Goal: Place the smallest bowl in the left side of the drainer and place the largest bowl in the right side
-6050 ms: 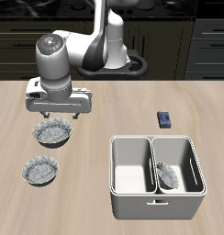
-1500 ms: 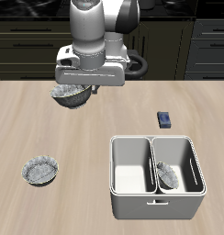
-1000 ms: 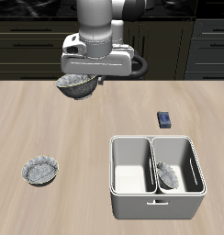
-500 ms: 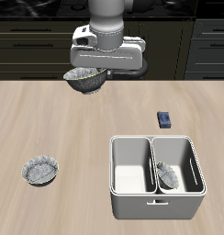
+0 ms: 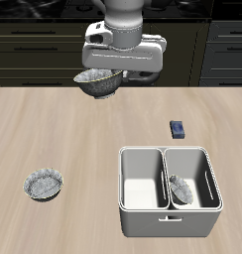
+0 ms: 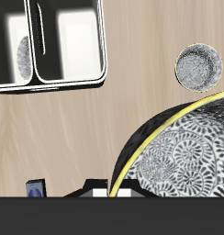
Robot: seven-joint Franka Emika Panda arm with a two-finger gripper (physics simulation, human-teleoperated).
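A mid-sized bowl point(image 5: 44, 185) sits on the table, while the largest bowl point(image 5: 97, 83) – clamped in the gripper point(image 5: 105, 77) – has just swung nearer the drainer point(image 5: 170, 190), its vacant compartment awaiting beside the smallest bowl point(image 5: 180, 188).

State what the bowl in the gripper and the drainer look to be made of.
Largest bowl: seemingly metal, grey speckled with a patterned inside, smooth rim and dark underside. Drainer: probably plastic, plain matte light grey with thick rounded walls. Both are renders, so this is only a guess.
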